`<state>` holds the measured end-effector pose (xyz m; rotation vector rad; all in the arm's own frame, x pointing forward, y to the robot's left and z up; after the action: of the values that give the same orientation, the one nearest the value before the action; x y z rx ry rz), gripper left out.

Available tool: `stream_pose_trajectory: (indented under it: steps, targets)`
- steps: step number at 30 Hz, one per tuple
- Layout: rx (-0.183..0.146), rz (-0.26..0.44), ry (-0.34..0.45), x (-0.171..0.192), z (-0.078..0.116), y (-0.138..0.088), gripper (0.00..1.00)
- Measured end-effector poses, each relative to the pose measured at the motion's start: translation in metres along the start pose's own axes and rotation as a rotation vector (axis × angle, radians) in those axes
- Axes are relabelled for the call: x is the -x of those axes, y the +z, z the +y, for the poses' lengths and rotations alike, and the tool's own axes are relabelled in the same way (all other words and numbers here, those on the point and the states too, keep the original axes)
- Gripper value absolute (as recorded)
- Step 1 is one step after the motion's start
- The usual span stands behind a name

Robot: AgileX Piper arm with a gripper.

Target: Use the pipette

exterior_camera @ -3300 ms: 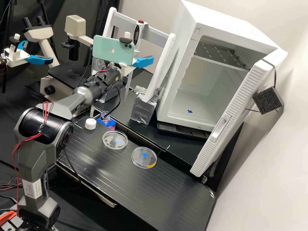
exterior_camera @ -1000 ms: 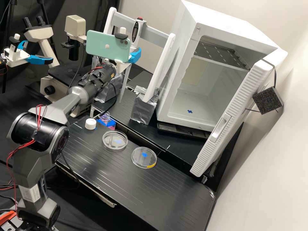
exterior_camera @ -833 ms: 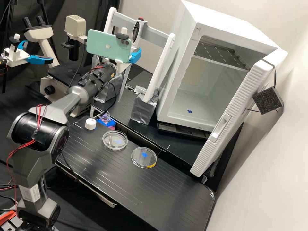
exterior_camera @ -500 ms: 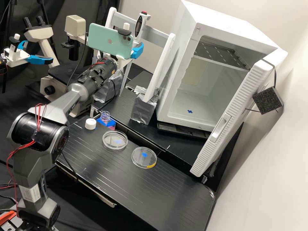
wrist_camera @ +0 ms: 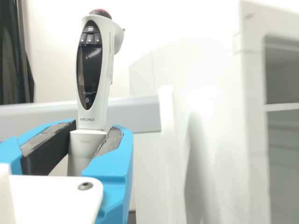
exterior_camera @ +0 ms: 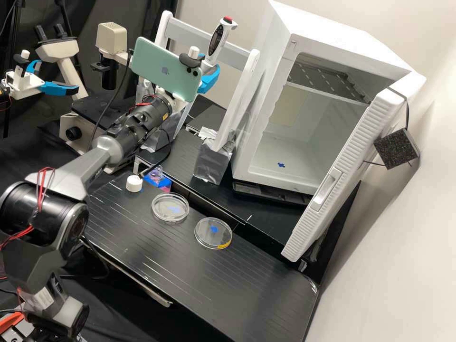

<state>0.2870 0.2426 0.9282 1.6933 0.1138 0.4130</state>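
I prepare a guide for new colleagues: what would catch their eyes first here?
Probably the large white cabinet, its door wide open, right of centre in the high view. Next, the mint-green phone, upper left. Beside it, the red-topped pipette, held in the gripper.
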Motion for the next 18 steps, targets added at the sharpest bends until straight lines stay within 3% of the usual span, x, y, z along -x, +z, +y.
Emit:
stream_pose_trajectory:
  steps: [9,13,18]
  targets:
    - [0.000,0.054,0.074,0.035,-0.005,0.007,0.00]
    - [0.023,0.054,0.060,0.044,-0.018,0.013,0.00]
    - [0.028,0.047,0.031,0.051,-0.030,0.018,0.00]
